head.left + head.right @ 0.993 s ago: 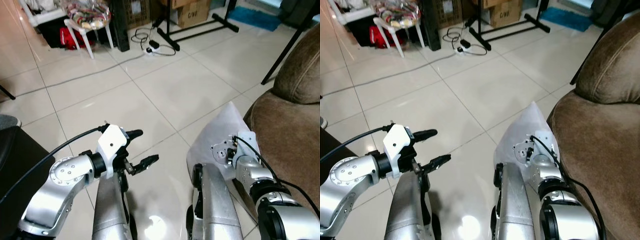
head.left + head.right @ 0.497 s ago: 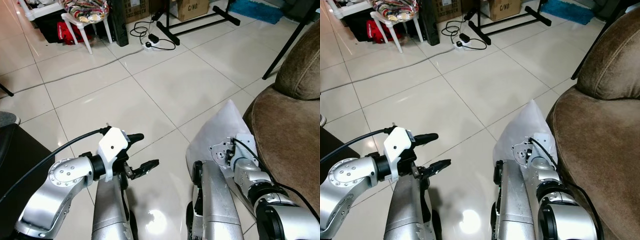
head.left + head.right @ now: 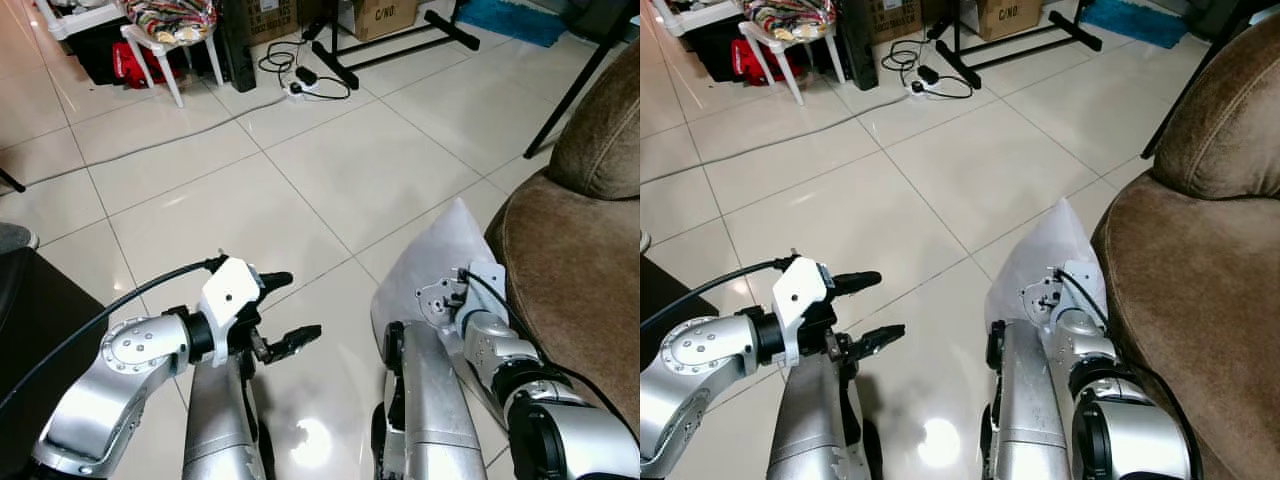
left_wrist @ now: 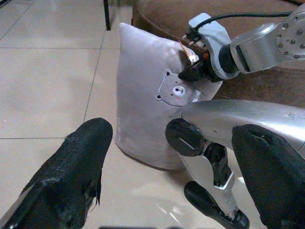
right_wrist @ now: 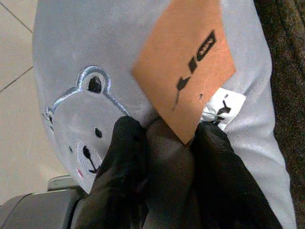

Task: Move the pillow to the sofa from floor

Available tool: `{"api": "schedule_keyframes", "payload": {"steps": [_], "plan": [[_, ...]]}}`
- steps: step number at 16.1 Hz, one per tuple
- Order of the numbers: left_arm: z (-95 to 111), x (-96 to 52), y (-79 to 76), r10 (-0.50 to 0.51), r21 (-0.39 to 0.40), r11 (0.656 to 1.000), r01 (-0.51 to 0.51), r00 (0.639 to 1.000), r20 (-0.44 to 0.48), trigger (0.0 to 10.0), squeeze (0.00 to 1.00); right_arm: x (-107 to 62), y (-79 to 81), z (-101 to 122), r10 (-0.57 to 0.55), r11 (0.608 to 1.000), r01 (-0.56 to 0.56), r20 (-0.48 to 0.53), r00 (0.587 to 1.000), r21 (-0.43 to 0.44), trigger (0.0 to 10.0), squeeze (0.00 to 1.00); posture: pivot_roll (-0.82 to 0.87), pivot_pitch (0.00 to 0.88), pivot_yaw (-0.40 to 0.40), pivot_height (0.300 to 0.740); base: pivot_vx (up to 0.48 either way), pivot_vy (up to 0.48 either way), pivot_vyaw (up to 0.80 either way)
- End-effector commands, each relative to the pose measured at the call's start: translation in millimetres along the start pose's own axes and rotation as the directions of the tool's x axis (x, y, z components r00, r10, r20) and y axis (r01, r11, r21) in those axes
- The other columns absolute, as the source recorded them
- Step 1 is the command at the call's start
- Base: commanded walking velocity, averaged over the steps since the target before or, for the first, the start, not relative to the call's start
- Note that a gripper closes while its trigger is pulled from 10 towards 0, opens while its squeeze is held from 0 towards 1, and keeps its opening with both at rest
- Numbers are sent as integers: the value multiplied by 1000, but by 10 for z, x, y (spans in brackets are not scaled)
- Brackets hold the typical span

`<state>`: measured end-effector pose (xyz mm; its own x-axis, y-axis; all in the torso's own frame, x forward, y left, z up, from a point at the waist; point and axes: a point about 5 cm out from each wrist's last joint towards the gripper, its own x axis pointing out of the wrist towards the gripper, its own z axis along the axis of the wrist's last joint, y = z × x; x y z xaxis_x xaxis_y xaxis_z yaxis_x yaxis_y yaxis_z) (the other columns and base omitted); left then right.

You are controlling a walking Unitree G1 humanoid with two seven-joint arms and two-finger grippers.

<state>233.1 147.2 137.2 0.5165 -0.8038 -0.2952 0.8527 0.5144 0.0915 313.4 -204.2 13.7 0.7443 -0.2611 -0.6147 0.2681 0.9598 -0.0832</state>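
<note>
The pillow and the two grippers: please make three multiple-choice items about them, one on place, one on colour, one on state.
1. Where does the grey pillow stand?
A. on the sofa seat
B. on the tiled floor beside the brown sofa
C. on the white plastic chair

2. What colour is the tag on the pillow?
A. orange-brown
B. green
C. blue

3. How are the jaws of the two grippers?
A. both open
B. left shut, right open
C. left open, right shut on the pillow

Answers: 1 B, its base rests on the tiles against the sofa front. 2 A, the orange-brown tag hangs above the bear print. 3 C, the left gripper is spread in the air and the right gripper pinches the pillow fabric.
</note>
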Motion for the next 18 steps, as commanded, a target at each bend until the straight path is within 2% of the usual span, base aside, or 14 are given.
{"api": "schedule_keyframes", "payload": {"steps": [1, 6, 9, 11, 12, 13, 14, 15, 16, 17, 18], "plan": [[-43, 0, -8, -10, -3, 1000, 10, 1000, -16, 10000, 0, -7, 36, -106, 20, 1000, -20, -44, 999, 13, 0, 0, 69, 89, 22, 473, 0, 0, 0], [-102, -61, 49, 68, -9, 998, -68, 997, -29, 10000, 0, -23, 127, -133, 76, 996, -75, -22, 997, 39, 0, 0, 65, 2, 23, 473, 0, 0, 0], [-177, -97, 49, 117, -17, 993, -118, 992, -37, 10000, 0, -40, 166, -211, 98, 993, -97, -13, 995, 67, 0, 0, 63, 0, 11, 473, 0, 0, 0], [-222, -118, 35, 156, -22, 987, -157, 987, -35, 10000, 0, -52, 197, -184, 118, 989, -120, 30, 993, 85, 0, 0, 57, 0, 2, 473, 0, 0, 0], [-246, -142, 42, 218, -26, 975, -219, 975, -32, 10000, 0, -57, 170, -98, 109, 981, -120, 81, 991, 155, 0, 0, 50, 0, -4, 473, 0, 0, 0], [-261, -155, 99, 340, -3, 940, -340, 940, -24, 10000, 0, -88, 151, 41, 118, 963, -152, 157, 980, 224, 0, 0, 46, 0, -6, 473, 0, 0, 0], [-268, -161, 122, 378, -7, 926, -378, 926, -17, 10000, 0, -112, 154, 102, 124, 958, -168, 191, 974, 233, 0, 0, 37, 0, -7, 473, 0, 0, 0], [-263, -193, 159, 459, -29, 888, -459, 888, 3, 10000, 0, -263, 184, 308, 156, 938, -236, 300, 941, 252, 0, 0, 23, 0, -8, 473, 0, 0, 0], [-255, -211, 176, 491, -39, 870, -491, 871, 12, 10000, 0, -367, 208, 408, 176, 928, -274, 351, 920, 254, 0, 0, 15, 0, -8, 473, 0, 0, 0], [-225, -244, 206, 543, -52, 839, -541, 839, 25, 10000, 0, -579, 255, 583, 207, 910, -337, 441, 874, 241, 0, 0, 4, 0, -6, 473, 0, 0, 0], [-182, -296, 233, 608, -71, 794, -604, 793, 37, 10000, 0, -807, 292, 705, 219, 917, -351, 496, 840, 190, 1882, 0, -4, 0, 0, 473, 0, 0, 0]]}}
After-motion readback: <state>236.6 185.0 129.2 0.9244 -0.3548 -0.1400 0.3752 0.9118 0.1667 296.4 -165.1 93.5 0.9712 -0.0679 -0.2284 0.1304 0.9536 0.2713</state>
